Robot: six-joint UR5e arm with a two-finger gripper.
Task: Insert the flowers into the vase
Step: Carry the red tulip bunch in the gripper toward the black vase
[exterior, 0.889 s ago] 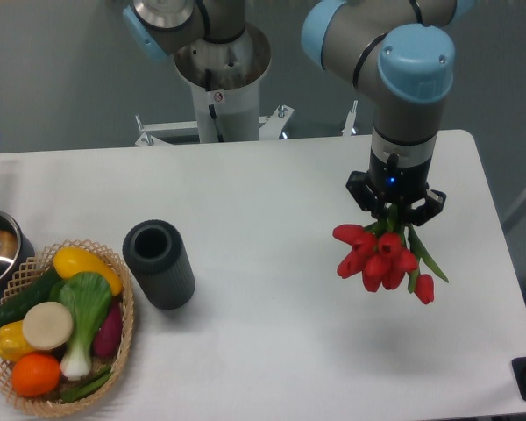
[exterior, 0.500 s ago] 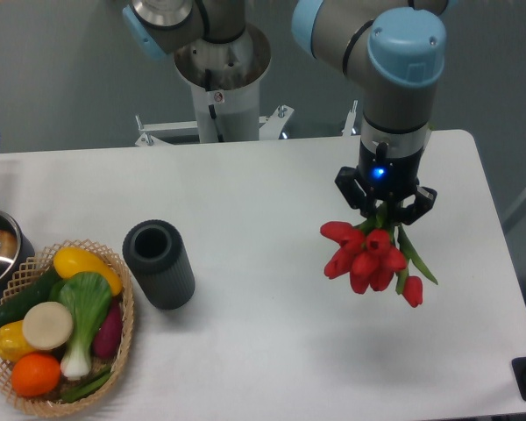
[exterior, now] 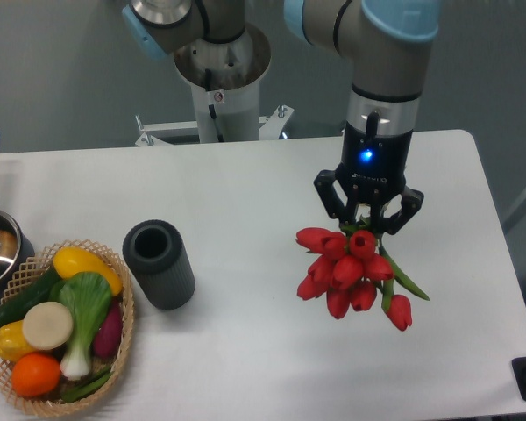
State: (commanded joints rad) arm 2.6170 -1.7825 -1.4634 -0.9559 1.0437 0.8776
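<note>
The flowers (exterior: pixel 351 272) are gripped by the closed tool (exterior: pixel 369 213) right of centre, blooms hanging downward. The vase (exterior: pixel 159 264) stands well apart at left of centre, near the basket (exterior: pixel 114 368). Blooms, not stems, may be presented to the mouth, so insertion could be blocked.

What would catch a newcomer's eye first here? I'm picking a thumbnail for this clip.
The bunch of red tulips hanging blooms-down from the claw at right of centre stands out most against the white table. Next comes the colourful basket of vegetables at the lower left corner, with the dark grey vase standing just to its right, mouth empty.
</note>
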